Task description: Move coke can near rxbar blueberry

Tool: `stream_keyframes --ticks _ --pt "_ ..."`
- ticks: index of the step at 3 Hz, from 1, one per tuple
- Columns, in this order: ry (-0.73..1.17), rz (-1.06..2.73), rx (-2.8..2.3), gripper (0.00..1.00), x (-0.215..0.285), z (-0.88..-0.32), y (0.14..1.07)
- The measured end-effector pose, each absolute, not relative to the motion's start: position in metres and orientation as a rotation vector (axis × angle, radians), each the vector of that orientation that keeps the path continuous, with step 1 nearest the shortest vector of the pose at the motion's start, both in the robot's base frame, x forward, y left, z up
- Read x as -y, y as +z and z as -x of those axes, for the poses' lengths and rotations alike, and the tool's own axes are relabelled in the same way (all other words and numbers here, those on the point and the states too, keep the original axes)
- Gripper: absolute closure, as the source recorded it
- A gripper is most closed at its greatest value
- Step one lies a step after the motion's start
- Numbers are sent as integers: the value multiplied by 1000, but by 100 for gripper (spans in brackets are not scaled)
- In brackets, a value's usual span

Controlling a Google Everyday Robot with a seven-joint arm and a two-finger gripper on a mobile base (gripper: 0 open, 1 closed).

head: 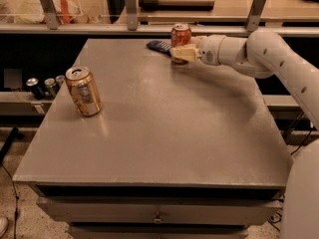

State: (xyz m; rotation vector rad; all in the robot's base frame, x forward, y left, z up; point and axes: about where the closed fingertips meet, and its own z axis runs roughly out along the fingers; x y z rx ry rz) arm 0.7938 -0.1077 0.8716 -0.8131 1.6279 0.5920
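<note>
The red-orange coke can [181,34] stands upright at the far edge of the grey table [159,133], right of centre. The dark navy rxbar blueberry [159,46] lies flat just left of the can, almost touching it. My gripper [182,54] reaches in from the right on the white arm [259,54]. Its cream fingers [185,54] sit around the lower half of the coke can and leave its base showing. The gripper is opening around the can.
A gold can [83,91] stands upright near the table's left edge. Several small cans [45,86] sit on a low shelf to the left, off the table. A railing with metal posts [130,6] runs behind the far edge.
</note>
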Motion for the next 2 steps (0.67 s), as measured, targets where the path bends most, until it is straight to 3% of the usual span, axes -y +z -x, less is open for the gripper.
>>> stream_keyframes --ticks 1,2 --pt "598 819 -1631 0 108 -793 871" --pt "591 834 -1646 0 111 -788 873"
